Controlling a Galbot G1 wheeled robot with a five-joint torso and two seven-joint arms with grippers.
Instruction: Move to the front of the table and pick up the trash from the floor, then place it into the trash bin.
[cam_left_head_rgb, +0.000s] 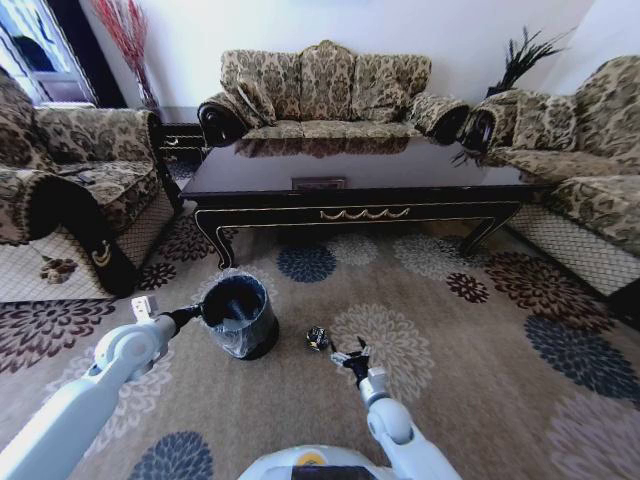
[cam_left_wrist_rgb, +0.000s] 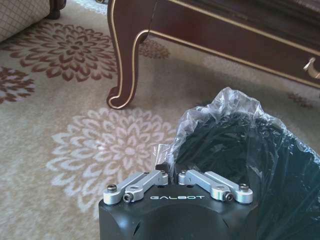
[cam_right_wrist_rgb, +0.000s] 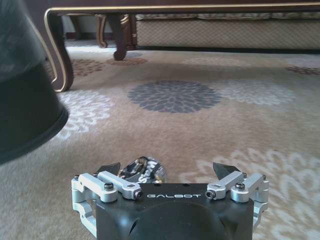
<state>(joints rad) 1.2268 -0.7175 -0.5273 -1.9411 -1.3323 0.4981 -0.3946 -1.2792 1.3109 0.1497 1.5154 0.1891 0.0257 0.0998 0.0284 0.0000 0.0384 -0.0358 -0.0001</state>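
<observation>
Right gripper (cam_right_wrist_rgb: 172, 172) fingers (cam_right_wrist_rgb: 226, 169) spread wide, nothing between them, tips low over the floor (cam_right_wrist_rgb: 210, 125); the small dark crumpled ball of trash (cam_right_wrist_rgb: 142, 170) lies just ahead, nearer the one finger than the middle of the gap, and apart from both. In the head view this gripper (cam_left_head_rgb: 349, 356) sits just beside the ball (cam_left_head_rgb: 317, 338), on open carpet in front of the table (cam_left_head_rgb: 360, 175), well short of its front edge. Left gripper (cam_left_wrist_rgb: 167, 170): fingers pressed together, pinching the rim of the trash bin's bag; head view puts it (cam_left_head_rgb: 205, 312) at the near-left rim of the trash bin (cam_left_head_rgb: 240, 315), which stands on the floor just left of the ball, below the table's front-left leg. Judgement on handling: the ball looks light, soft and crushable, shiny in parts so possibly foil or wrapper; should compress under the pads rather than resist, and may skate on the carpet if nudged from one side. Best taken across its widest middle, fingers straddling it evenly, tips down near the pile. Alignment needs a slight shift toward the ball first.
</observation>
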